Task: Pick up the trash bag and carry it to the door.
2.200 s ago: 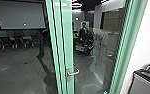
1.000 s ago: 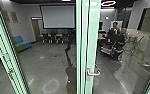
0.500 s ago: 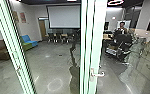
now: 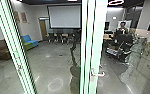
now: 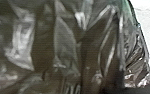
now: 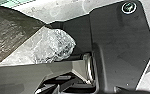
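Up close, the trash bag (image 5: 66,42) looks dark, shiny and full of folds. I can't tell if either gripper is apart or together.

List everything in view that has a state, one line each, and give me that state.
Dark, shiny plastic trash bag, creased
Metal lever handle on the pale green frame, roughly level
Pale green-framed glass door, can't tell whether latched
Wide white projection screen with black border, lowered, blank
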